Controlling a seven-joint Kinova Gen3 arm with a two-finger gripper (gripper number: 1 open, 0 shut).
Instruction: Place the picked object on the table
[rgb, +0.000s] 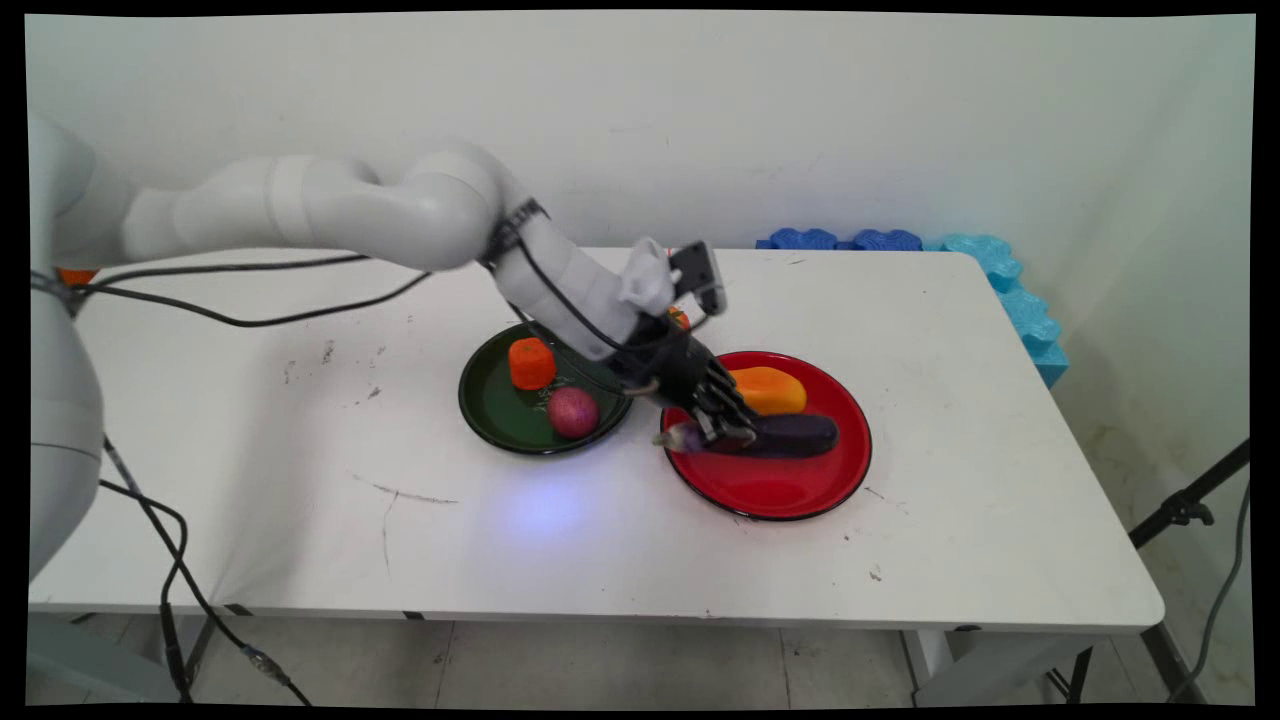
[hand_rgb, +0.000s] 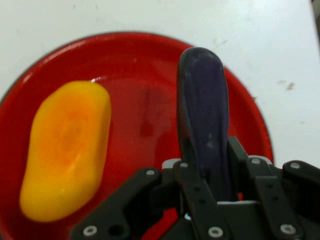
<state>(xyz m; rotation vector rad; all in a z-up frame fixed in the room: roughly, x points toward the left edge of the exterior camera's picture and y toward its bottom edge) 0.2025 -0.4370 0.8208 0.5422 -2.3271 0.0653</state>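
purple eggplant (hand_rgb: 204, 125) between gripper (hand_rgb: 212, 172) fingers, above red plate (hand_rgb: 140, 65)

White rounded arm links, dangling black cables, black screw-studded end effector (rgb: 722, 428) linkage.

The red plate (hand_rgb: 130, 55) at the centre of the hand view looks glossy, like lacquered plastic, and mirrors the purple eggplant (hand_rgb: 202, 115), which is smooth with a dull sheen. The yellow-orange mango (hand_rgb: 67, 150) at left looks waxy and soft-matt. The gripper (hand_rgb: 210, 200) at the bottom is matt black plastic with small bright metal screws. In the main view, the white table (rgb: 300, 470) is matt and scuffed, and the dark green plate (rgb: 490, 410) at centre shines.
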